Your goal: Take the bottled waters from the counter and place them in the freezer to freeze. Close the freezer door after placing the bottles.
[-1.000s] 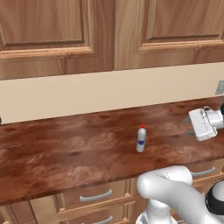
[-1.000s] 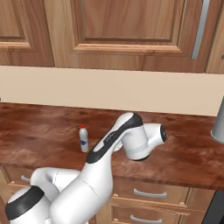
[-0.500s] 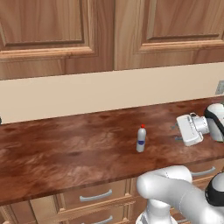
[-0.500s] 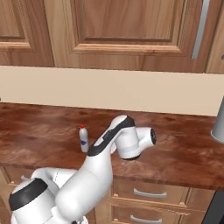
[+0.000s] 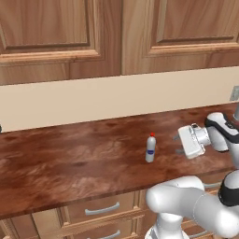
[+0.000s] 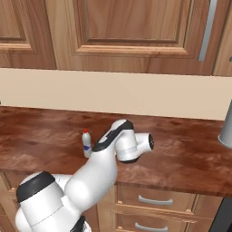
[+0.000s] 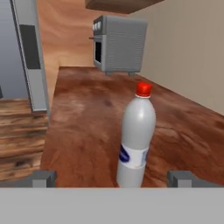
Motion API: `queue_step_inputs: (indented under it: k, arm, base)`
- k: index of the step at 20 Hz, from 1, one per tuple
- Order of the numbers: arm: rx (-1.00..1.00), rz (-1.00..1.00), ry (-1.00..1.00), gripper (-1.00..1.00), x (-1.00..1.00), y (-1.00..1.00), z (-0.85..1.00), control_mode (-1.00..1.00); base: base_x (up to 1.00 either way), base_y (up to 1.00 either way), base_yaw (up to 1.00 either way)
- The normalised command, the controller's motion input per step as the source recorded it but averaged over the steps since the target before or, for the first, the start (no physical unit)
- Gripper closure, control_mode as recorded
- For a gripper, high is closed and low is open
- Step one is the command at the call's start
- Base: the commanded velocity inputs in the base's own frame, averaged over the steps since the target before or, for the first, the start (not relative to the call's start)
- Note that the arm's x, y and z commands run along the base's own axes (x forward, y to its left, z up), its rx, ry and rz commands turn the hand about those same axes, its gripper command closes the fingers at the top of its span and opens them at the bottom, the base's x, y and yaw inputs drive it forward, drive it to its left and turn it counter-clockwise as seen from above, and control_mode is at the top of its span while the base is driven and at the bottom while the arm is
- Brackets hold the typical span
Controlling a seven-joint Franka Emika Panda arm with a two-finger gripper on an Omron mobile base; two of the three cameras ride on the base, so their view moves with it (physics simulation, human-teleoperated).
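Note:
A small whitish-grey bottled water point(image 5: 150, 148) with a red cap and blue label stands upright on the dark reddish-brown counter point(image 5: 70, 163). My gripper point(image 5: 178, 144) hovers level with it just to its right, jaws open and pointing at it, not touching. Seen from the hand, the bottle point(image 7: 136, 140) stands close in front, a little right of centre between the spread fingertips point(image 7: 43, 178), and my gripper point(image 7: 113, 178) is open with nothing in it. In the right base view the bottle point(image 6: 86, 144) stands left of my arm. The grey freezer door point(image 7: 31, 61) with its black panel stands left of the counter in the hand view.
A grey toaster oven point(image 7: 120, 43) sits on the far end of the counter against the beige wall. Wooden wall cabinets point(image 5: 116, 32) hang above, and drawers with silver handles point(image 5: 100, 210) sit below. A grey vessel point(image 6: 225, 131) stands at the right edge.
My hand has travelled left along the counter toward the bottle, closing most of the gap. The jaws stayed open and the bottle has not moved.

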Motion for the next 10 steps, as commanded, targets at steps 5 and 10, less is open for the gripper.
queue_step_inputs:
  k: [5, 10]
  arm:
    - [0.01, 0.02, 0.00, -1.00, 0.31, 0.02, 0.00, -1.00]
    - [0.00, 0.03, 0.00, -1.00, 0.34, 0.12, 0.00, -1.00]
  base:
    - [0.00, 0.00, 0.00]
    - [0.00, 0.00, 0.00]
